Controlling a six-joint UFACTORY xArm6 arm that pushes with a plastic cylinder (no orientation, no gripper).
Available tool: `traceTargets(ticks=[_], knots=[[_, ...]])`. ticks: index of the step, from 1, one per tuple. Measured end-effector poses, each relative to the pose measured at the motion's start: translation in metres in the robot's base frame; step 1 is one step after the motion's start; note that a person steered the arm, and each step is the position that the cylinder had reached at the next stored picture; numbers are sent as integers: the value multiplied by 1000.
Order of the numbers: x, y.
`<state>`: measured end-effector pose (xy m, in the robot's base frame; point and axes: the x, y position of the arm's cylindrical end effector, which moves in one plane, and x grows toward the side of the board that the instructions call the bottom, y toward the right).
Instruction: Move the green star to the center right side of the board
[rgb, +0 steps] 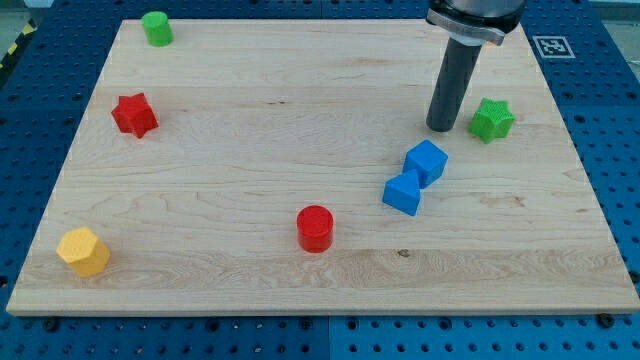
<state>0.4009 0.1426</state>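
Note:
The green star (492, 119) lies near the board's right edge, a little above mid-height. My tip (441, 128) rests on the board just to the star's left, with a small gap between them. The dark rod rises from the tip to the view's top edge.
Two blue blocks, a cube (427, 161) and a second blue block (403, 192), touch each other just below my tip. A red cylinder (315, 228) sits at lower centre. A red star (134, 114), a green cylinder (156, 28) and a yellow hexagonal block (83, 250) lie on the left of the wooden board (250, 120).

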Motion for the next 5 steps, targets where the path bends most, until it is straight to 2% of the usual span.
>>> traceTargets(ticks=[3,4,5], knots=[[0,74],[0,50],[5,-3]])
